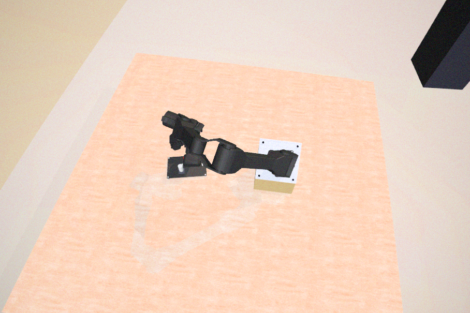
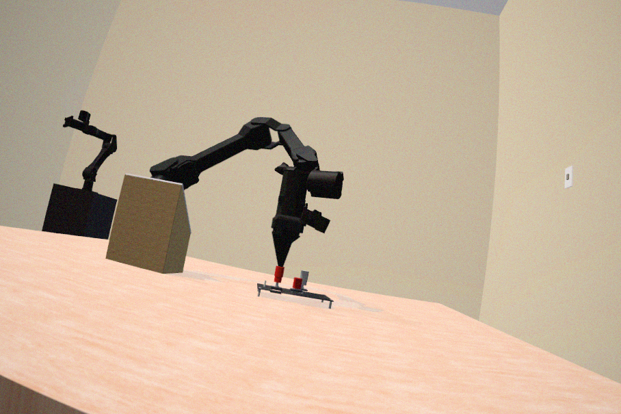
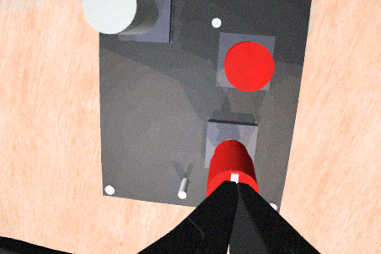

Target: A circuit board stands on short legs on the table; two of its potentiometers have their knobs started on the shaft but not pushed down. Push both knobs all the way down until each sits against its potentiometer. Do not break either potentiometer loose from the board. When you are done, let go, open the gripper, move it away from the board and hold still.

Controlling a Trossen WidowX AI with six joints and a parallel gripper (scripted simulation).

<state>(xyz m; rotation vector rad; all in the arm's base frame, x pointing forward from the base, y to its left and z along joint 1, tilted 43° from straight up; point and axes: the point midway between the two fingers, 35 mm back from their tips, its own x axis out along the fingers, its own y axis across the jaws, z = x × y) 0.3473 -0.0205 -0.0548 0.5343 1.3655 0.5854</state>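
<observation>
Here's the hand, shut tight, its two tips together with nothing between them, right over the tall knob. The tips look to be touching its top, and what a knob it is: bright red, round and stepped, with a small white mark on the top face. It stands on end, long axis running up from the board, and a bit of thin shaft shows below it, so it's not down against its square grey potentiometer!

Next along, the low knob, also red, a short cylinder, upright and sitting close to its own grey square. Across the board is the pale knob, tall, smooth and round-topped, its axis upright too. How far down that one sits, I can't tell.

All three ride on the board, dark, flat and oblong on its short legs, with a thin pin near one end. Its long axis runs roughly toward the boxy base where the arm is mounted, bending over to reach it. Board and base both stand on the pinkish wooden bench.
</observation>
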